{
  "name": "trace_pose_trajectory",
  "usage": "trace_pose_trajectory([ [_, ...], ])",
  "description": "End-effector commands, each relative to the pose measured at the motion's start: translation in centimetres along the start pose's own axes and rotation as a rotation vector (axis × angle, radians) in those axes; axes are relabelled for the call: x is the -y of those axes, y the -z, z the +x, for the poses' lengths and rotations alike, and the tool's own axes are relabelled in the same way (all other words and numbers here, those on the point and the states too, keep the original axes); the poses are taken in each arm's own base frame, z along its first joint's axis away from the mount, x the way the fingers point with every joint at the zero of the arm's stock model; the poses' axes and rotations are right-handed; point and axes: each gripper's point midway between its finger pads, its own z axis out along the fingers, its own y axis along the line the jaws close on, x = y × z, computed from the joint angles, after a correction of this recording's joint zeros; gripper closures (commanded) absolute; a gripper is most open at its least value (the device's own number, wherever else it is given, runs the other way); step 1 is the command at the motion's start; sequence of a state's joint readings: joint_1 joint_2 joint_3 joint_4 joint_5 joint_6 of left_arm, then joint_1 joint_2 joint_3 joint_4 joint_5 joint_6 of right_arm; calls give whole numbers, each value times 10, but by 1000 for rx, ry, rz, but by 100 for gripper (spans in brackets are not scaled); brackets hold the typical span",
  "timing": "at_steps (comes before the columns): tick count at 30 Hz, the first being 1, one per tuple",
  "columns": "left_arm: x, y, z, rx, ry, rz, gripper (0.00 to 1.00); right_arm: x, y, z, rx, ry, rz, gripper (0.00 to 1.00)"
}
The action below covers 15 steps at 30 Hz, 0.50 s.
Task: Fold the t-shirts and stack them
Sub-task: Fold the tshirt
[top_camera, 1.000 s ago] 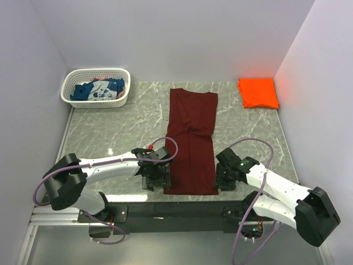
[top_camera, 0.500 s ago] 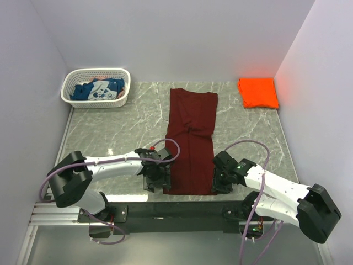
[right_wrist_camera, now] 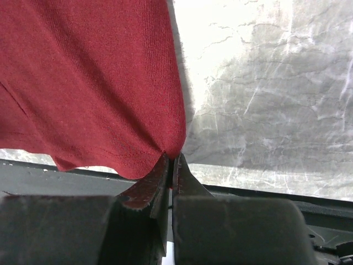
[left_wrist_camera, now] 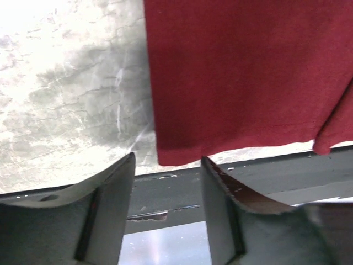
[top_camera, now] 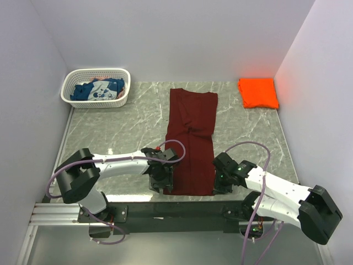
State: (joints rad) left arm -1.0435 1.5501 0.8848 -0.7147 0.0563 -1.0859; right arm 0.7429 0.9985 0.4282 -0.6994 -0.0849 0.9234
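From above, the maroon t-shirt [top_camera: 190, 141] lies as a long narrow strip in the middle of the marbled surface [top_camera: 127, 124]. Its near hem reaches the near edge. The orange t-shirt [top_camera: 258, 93] is folded and lies alone in the far right corner. The blue t-shirt [top_camera: 99, 90] sits crumpled in the white basket [top_camera: 122, 74] at the far left corner; its white print is too small to read. The left arm [top_camera: 118, 163] is stretched low over the surface, with its wrist at the near left corner of the maroon t-shirt. The right arm [top_camera: 270, 187] is also low, bent toward the near right corner of the same hem.

In the left wrist view the left jaws stand apart. The two fingers [left_wrist_camera: 110, 204] are on either side of the near left corner of the hem, and the cloth is not pinched between them.

In the right wrist view the right jaws are clenched on the near right corner of the maroon t-shirt. The hem is drawn into a small point between the two tips.
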Motion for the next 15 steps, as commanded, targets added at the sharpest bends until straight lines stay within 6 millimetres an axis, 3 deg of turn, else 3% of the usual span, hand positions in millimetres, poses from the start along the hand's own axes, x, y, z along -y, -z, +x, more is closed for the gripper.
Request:
trace_pose_trajectory([
  [1, 14, 5, -5, 15, -22, 24, 45, 14, -6, 7, -4, 13, 38, 100],
  [15, 5, -2, -15, 70, 19, -63, 61, 14, -10, 11, -12, 22, 17, 100],
])
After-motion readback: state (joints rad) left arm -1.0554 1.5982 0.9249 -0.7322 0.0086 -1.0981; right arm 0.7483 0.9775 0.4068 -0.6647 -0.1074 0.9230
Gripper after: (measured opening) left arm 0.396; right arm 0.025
